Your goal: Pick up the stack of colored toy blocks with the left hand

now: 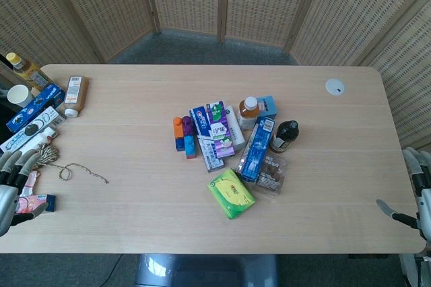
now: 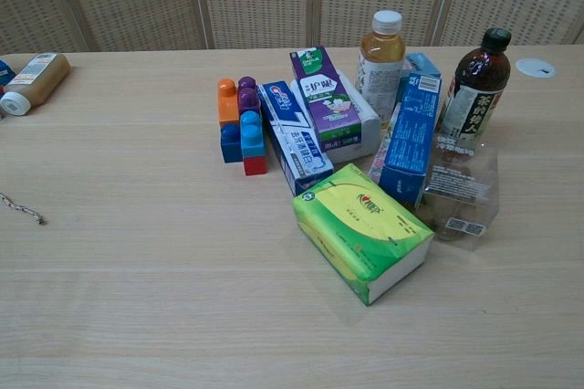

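Note:
The stack of colored toy blocks (image 1: 184, 136) lies near the middle of the table, orange, purple, blue and red pieces pressed together; the chest view shows the blocks (image 2: 240, 126) right against a toothpaste box. My left hand (image 1: 12, 178) hovers at the table's left edge, far left of the blocks, fingers apart and holding nothing. My right hand (image 1: 416, 196) sits at the right edge, fingers spread, also empty. Neither hand appears in the chest view.
Toothpaste boxes (image 1: 214, 129), two bottles (image 2: 380, 56), a blue box (image 2: 410, 138), a green tissue pack (image 1: 231, 193) and a clear snack packet (image 2: 461, 190) crowd the blocks' right side. Cookie boxes (image 1: 30, 118), twine (image 1: 64, 166), a lying bottle (image 1: 75, 95) and a small packet (image 1: 37, 201) lie near the left hand.

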`<action>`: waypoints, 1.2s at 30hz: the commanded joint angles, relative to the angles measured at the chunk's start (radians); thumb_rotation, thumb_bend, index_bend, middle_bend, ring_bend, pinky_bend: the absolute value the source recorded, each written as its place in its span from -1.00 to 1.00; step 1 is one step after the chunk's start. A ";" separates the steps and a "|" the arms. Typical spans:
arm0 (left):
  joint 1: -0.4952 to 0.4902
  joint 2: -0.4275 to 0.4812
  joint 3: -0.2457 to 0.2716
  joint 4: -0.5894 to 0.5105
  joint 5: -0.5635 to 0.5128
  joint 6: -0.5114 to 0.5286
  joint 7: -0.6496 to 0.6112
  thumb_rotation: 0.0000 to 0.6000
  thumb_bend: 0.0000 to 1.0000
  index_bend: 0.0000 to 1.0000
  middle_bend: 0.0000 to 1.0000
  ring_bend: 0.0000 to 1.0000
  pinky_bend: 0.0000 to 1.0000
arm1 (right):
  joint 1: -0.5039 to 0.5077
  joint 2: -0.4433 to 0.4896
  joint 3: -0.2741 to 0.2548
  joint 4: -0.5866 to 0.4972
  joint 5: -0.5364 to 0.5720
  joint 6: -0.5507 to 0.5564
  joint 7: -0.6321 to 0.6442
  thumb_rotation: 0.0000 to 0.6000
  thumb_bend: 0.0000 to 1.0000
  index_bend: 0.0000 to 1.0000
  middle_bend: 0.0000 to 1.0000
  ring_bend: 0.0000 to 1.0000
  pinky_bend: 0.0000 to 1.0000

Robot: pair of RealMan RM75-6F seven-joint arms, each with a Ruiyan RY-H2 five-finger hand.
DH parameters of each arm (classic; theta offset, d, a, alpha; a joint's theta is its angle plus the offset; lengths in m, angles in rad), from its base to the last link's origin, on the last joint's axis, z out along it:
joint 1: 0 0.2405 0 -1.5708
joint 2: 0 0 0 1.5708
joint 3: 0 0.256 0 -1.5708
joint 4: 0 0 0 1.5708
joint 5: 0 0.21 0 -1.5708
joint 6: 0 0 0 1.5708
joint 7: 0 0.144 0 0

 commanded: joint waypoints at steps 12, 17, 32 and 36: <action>-0.061 -0.027 -0.006 0.080 0.057 -0.056 0.007 1.00 -0.73 -1.00 -1.00 -1.00 -1.00 | -0.004 0.005 0.002 -0.005 0.005 0.004 0.006 1.00 -1.00 -1.00 -1.00 -1.00 -1.00; -0.184 -0.040 -0.031 0.139 0.112 -0.171 -0.009 1.00 -0.73 -1.00 -1.00 -1.00 -1.00 | -0.001 0.004 0.000 -0.006 0.004 -0.001 0.002 1.00 -1.00 -1.00 -1.00 -1.00 -1.00; -0.519 -0.180 -0.154 0.092 0.014 -0.591 0.375 1.00 -0.73 -1.00 -1.00 -1.00 -1.00 | -0.004 0.015 0.002 -0.007 0.005 0.003 0.039 1.00 -1.00 -1.00 -1.00 -1.00 -1.00; -0.578 -0.264 -0.171 0.132 -0.043 -0.664 0.459 1.00 -0.73 -1.00 -1.00 -1.00 -1.00 | -0.008 0.024 0.008 -0.005 0.013 0.010 0.067 1.00 -1.00 -1.00 -1.00 -1.00 -1.00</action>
